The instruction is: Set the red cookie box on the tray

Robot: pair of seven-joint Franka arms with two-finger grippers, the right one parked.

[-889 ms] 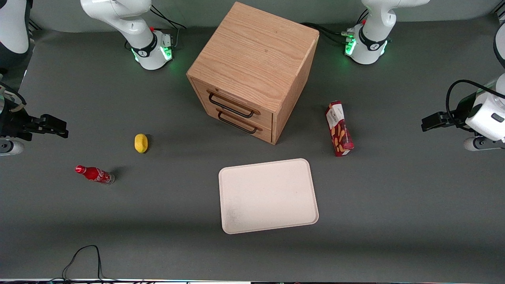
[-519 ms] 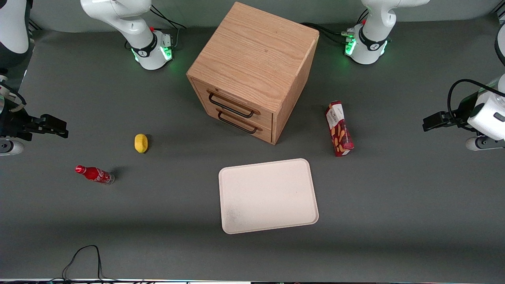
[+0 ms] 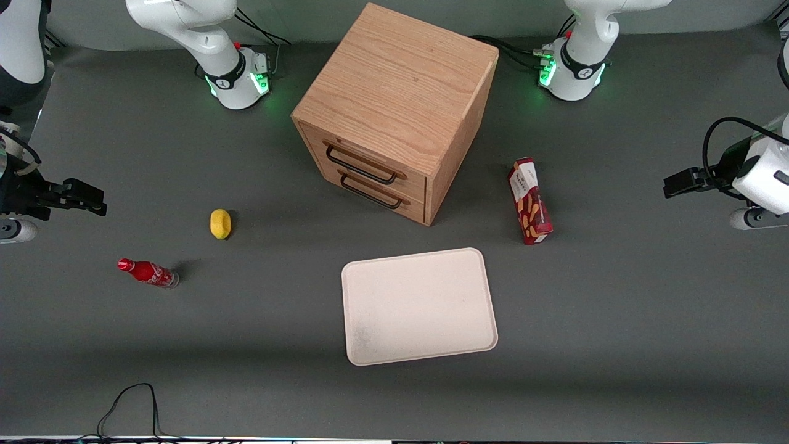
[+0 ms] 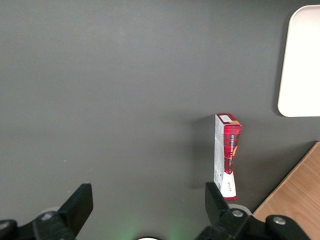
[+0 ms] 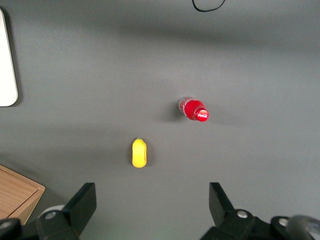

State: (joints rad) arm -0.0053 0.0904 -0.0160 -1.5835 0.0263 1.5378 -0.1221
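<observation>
The long dark-red cookie box (image 3: 530, 201) lies on the grey table beside the wooden drawer cabinet (image 3: 394, 111), just off a corner of the empty cream rectangular tray (image 3: 419, 305). The left gripper (image 3: 672, 185), fingers spread and holding nothing, has drifted slightly away from the box toward the working arm's end. The approach has apparently not begun.

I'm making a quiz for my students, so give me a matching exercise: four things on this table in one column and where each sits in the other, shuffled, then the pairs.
Things:
1. red cookie box
2. tray
3. lemon
4. gripper

Places:
A. nearest the front camera
B. beside the wooden cabinet, on the table
C. above the table at the working arm's end, jaws open
D. near the cola bottle

Pairs: 1-B, 2-A, 3-D, 4-C
</observation>
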